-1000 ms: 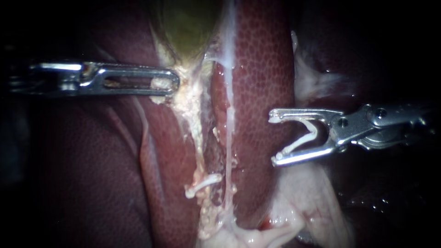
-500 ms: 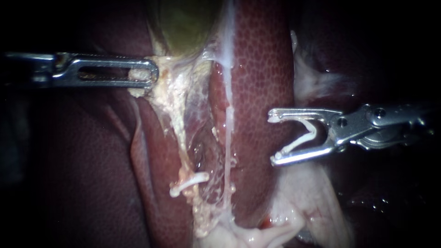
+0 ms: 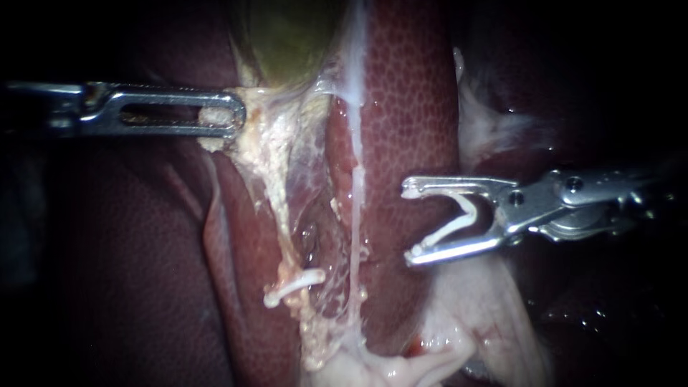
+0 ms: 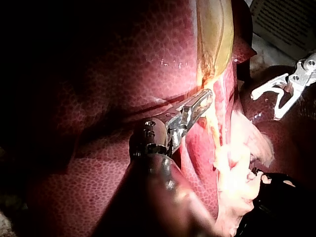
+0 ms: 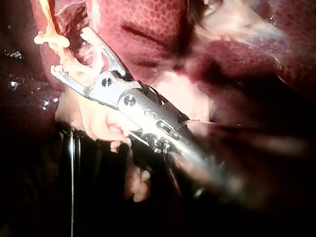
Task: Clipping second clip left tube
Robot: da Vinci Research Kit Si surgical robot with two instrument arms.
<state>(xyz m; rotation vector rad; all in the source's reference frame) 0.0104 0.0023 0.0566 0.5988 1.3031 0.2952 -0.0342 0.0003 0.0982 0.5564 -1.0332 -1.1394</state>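
**Item 1, left instrument.** The shaft enters level from the left. We record its slotted jaws clamped flat on pale tissue at the neck of the gallbladder. That tissue stands stretched toward the shaft as a thin sheet. The left wrist camera shows the same grip at the gallbladder's narrow end.

**Item 2, gallbladder.** Greenish-yellow, at the top of the endoscope view, with the liver on both sides.

**Item 3, left tube.** A ragged whitish strand running down from the gripped tissue. To its right lies a thinner pale strand, the right tube. We note a wet red hollow between the two.

**Item 4, placed clip.** White, closed across the left tube low down and slightly tilted. One end juts out to the left.

**Item 5, right instrument.** It comes in from the right. Its jaws stand wide apart and hold the loaded clip, a white V with one leg against each jaw and its mouth facing the tubes. The jaw tips sit over the liver, just right of the right tube, apart from the left tube and higher than the placed clip. Only liver surface shows in the gap. Whether the lower jaw touches the liver we cannot tell.

**Item 6, white fatty tissue.** It lies below the right instrument.
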